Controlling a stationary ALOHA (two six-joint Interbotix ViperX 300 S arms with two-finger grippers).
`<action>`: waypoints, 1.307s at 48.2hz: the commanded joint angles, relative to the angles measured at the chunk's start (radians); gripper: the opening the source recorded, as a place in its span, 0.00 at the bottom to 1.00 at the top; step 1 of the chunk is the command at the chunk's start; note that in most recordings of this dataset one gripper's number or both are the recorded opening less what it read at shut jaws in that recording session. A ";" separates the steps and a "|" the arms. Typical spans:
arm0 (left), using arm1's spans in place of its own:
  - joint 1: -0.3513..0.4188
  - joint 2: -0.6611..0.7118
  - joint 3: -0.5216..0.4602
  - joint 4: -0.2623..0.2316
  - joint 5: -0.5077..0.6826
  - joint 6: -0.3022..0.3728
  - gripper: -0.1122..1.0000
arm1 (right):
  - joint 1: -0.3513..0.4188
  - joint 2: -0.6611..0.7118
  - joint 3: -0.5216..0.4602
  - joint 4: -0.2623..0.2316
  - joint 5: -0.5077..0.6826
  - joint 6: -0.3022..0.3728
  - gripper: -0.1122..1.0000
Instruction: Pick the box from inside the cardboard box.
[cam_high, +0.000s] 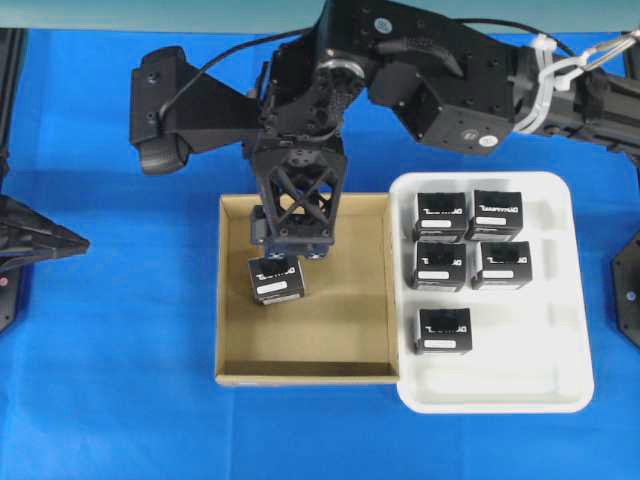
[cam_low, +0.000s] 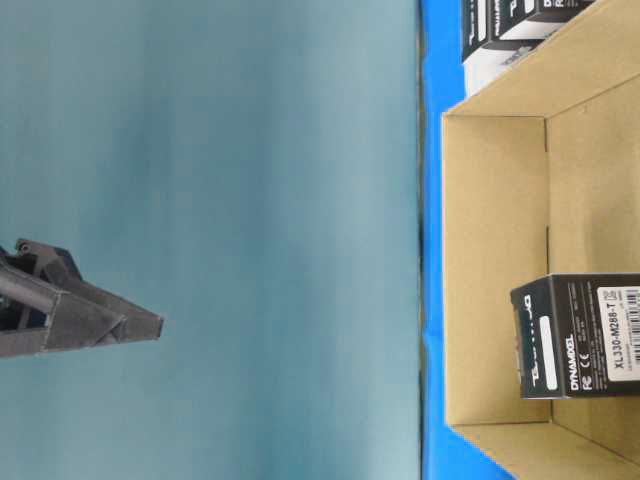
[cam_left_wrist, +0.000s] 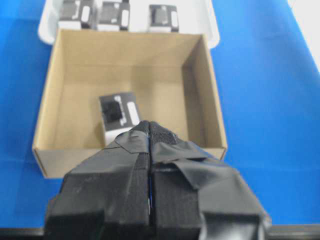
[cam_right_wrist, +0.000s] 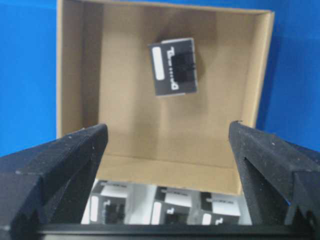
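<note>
One small black box (cam_high: 277, 279) with a white label strip lies tilted inside the brown cardboard box (cam_high: 330, 345), near its left wall. It also shows in the right wrist view (cam_right_wrist: 175, 66), the left wrist view (cam_left_wrist: 119, 112) and the table-level view (cam_low: 580, 335). My right gripper (cam_high: 293, 245) reaches across over the cardboard box, above and just behind the black box. Its jaws are wide open and empty (cam_right_wrist: 168, 127). My left gripper (cam_high: 75, 243) is shut and empty (cam_left_wrist: 150, 125) over the blue cloth, left of the cardboard box (cam_left_wrist: 50, 160).
A white rounded tray (cam_high: 560, 380) stands right against the cardboard box's right wall and holds several identical black boxes (cam_high: 441, 215). Blue cloth (cam_high: 120, 400) covers the table. The right arm's body (cam_high: 430, 80) spans the back.
</note>
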 joint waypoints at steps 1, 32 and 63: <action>-0.002 0.003 -0.031 0.002 0.002 -0.002 0.04 | 0.008 0.000 0.002 -0.011 -0.003 -0.005 0.98; -0.015 0.002 -0.031 0.002 0.008 -0.003 0.04 | 0.051 0.040 0.334 -0.034 -0.339 -0.055 0.99; -0.015 0.005 -0.031 0.002 0.009 -0.005 0.04 | 0.057 0.109 0.422 -0.051 -0.465 -0.106 0.99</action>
